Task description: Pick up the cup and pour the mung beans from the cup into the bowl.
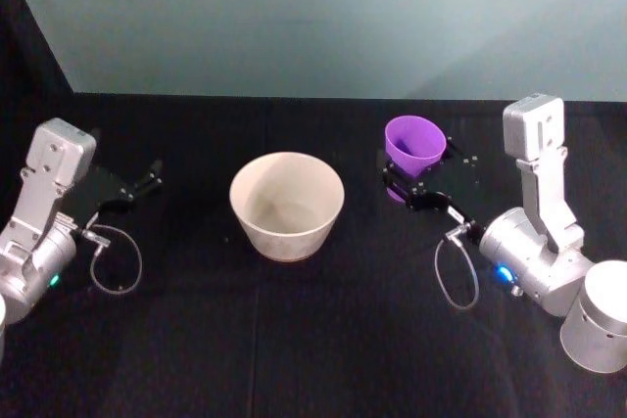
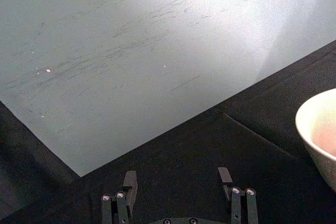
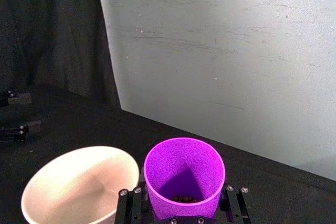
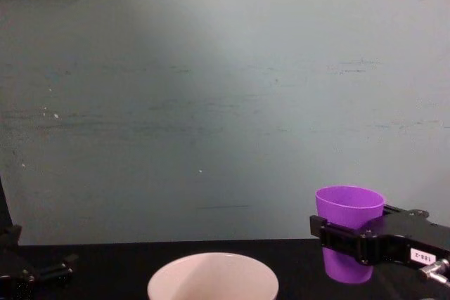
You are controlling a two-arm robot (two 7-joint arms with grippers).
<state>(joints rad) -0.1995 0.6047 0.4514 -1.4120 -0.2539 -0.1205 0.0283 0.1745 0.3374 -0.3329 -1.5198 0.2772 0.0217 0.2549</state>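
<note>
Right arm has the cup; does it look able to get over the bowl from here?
Probably yes. The right gripper holds the cup upright beside the bowl, only bare table between them; the left gripper sits open, on the bowl's other side.

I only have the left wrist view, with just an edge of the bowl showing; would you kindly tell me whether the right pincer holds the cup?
Observer: Yes, the right pincer is shut on the cup, to the right of the bowl.
Operator: Thank you. Is the cup upright?
Observer: In the chest view it stands upright, mouth up, not tipped toward the bowl.
Operator: Are there beans inside it?
Observer: The right wrist view shows mung beans lying at its bottom.
</note>
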